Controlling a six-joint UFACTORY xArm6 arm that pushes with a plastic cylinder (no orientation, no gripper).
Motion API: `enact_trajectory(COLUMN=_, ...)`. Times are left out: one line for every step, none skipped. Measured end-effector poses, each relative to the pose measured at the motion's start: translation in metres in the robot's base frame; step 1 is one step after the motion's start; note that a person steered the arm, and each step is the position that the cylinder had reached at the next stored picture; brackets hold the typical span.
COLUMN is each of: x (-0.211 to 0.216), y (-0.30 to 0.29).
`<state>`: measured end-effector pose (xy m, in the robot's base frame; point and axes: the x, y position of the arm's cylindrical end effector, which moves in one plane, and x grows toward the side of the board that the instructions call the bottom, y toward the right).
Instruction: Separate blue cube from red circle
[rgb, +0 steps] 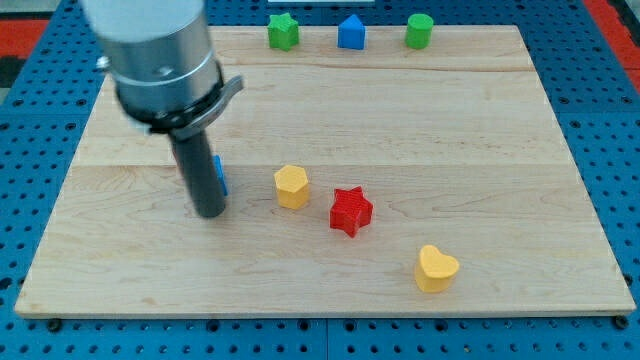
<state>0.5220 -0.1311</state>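
My tip (210, 211) rests on the board at the view's left. The blue cube (218, 173) is mostly hidden behind the rod; only a thin blue sliver shows at the rod's right side, touching or very close to it. No red circle shows; it may be hidden behind the arm. A red star (351, 211) lies right of the tip, near the board's middle.
A yellow hexagon (291, 186) sits between the tip and the red star. A yellow heart (436, 268) lies at the lower right. Along the top edge stand a green star (284, 31), a blue house-shaped block (350, 33) and a green cylinder (419, 31).
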Motion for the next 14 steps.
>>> enact_trajectory(x=0.002, y=-0.041)
enact_trajectory(x=-0.045, y=-0.032)
enact_trajectory(x=-0.06, y=-0.005)
enact_trajectory(x=-0.031, y=0.005)
enact_trajectory(x=-0.01, y=0.005)
enact_trajectory(x=-0.032, y=0.018)
enact_trajectory(x=-0.069, y=0.032)
enact_trajectory(x=-0.099, y=0.081)
enact_trajectory(x=-0.1, y=0.127)
enact_trajectory(x=-0.122, y=0.126)
enact_trajectory(x=-0.15, y=0.083)
enact_trajectory(x=-0.148, y=0.061)
enact_trajectory(x=-0.109, y=0.045)
enact_trajectory(x=-0.113, y=0.038)
